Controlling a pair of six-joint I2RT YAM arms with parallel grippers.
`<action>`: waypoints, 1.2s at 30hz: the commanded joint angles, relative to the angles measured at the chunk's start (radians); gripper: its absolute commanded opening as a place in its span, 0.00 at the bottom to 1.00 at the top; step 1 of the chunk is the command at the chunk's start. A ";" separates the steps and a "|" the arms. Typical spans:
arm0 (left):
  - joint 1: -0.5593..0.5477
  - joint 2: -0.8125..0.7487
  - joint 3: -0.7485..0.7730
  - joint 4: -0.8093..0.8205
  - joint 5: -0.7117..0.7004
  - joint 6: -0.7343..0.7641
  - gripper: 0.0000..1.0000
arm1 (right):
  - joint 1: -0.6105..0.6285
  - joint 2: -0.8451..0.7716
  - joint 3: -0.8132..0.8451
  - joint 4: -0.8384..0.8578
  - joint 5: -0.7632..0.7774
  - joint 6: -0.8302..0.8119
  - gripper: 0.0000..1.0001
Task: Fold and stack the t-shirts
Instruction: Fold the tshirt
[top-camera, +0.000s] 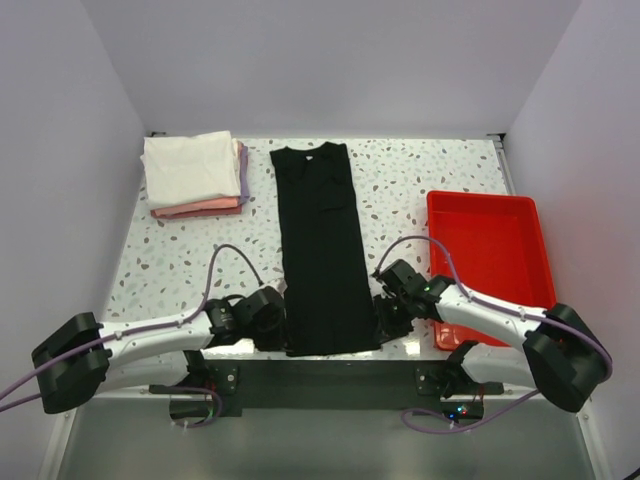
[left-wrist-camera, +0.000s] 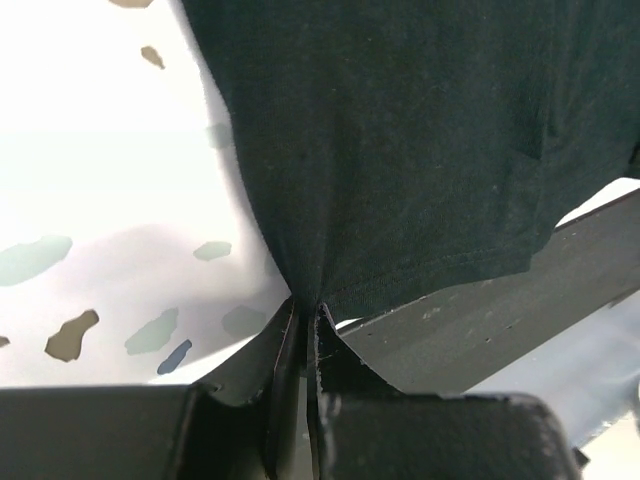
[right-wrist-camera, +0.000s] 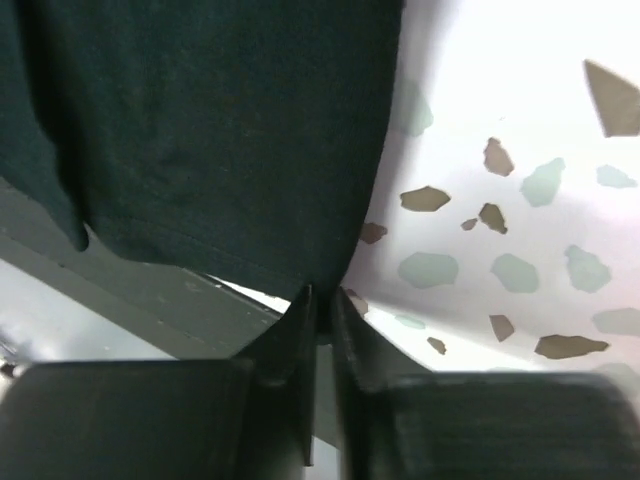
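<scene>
Your left gripper (left-wrist-camera: 305, 305) is pinching the near-left hem corner of the black t-shirt (top-camera: 320, 240), with its jaws closed to a sliver on the cloth. Your right gripper (right-wrist-camera: 322, 295) is doing the same at the near-right corner. Gripping both corners is, I judge, setting you up to carry the hem evenly toward the collar for a crosswise fold. The shirt is lying flat as a long narrow strip down the middle of the bench (top-camera: 430, 180), no sleeves showing, collar far and hem at the near edge. The stack of folded t-shirts (top-camera: 195, 172), white over pink and lavender, is sitting far left, well apart. The red tray (top-camera: 490, 250) is lying to the right.
</scene>
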 joint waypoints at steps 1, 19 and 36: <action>-0.009 -0.041 -0.047 -0.006 0.000 -0.067 0.00 | -0.001 -0.034 -0.021 0.052 -0.058 0.034 0.06; 0.160 -0.078 0.195 -0.039 -0.099 0.095 0.00 | -0.036 -0.070 0.294 -0.071 0.042 -0.084 0.00; 0.536 0.313 0.582 0.068 -0.066 0.367 0.00 | -0.291 0.300 0.657 0.084 0.054 -0.136 0.00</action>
